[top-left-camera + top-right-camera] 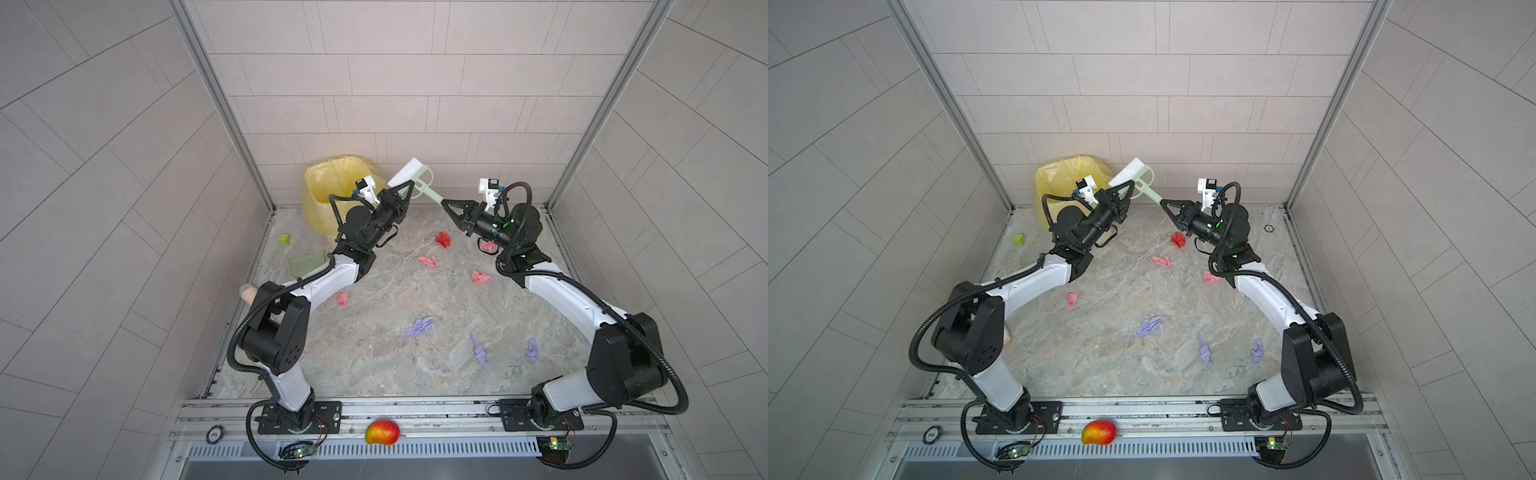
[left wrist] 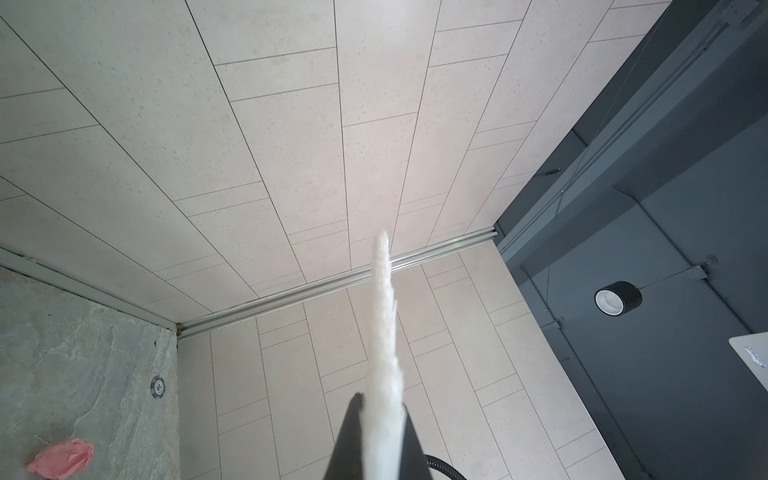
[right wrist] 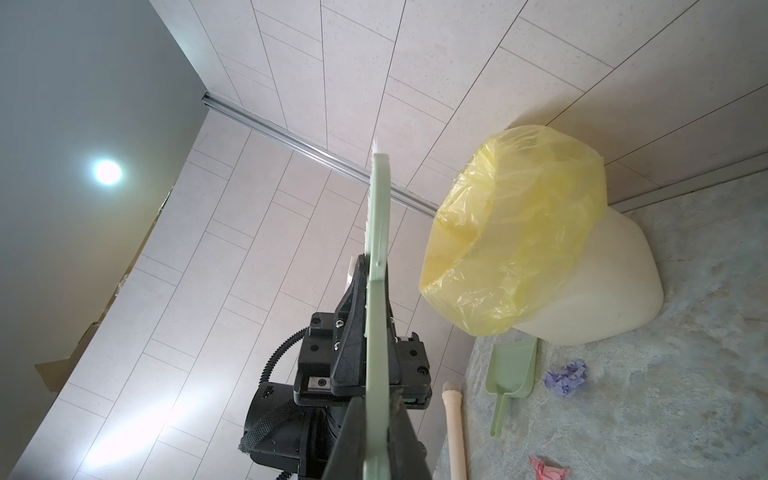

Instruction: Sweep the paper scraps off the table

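Left gripper (image 1: 405, 190): I'm seeing it clamping the hand brush (image 1: 419, 176) at its bristle end.
Right gripper (image 1: 446, 204): pinching its handle, seemingly tight.
Paper scraps (image 1: 428, 261): lying scattered across the table (image 1: 374, 365).

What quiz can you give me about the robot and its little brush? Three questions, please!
1. True or false: the brush is lying flat on the table.
2. What colour is the bag in the bin? A) blue B) yellow C) black
3. Fill in: the white bristle end of the brush is pinched by the ___ tool.

Key
1. False: the left tool and the right tool both hold it up off the table.
2. B
3. left; the right tool grips the green handle.
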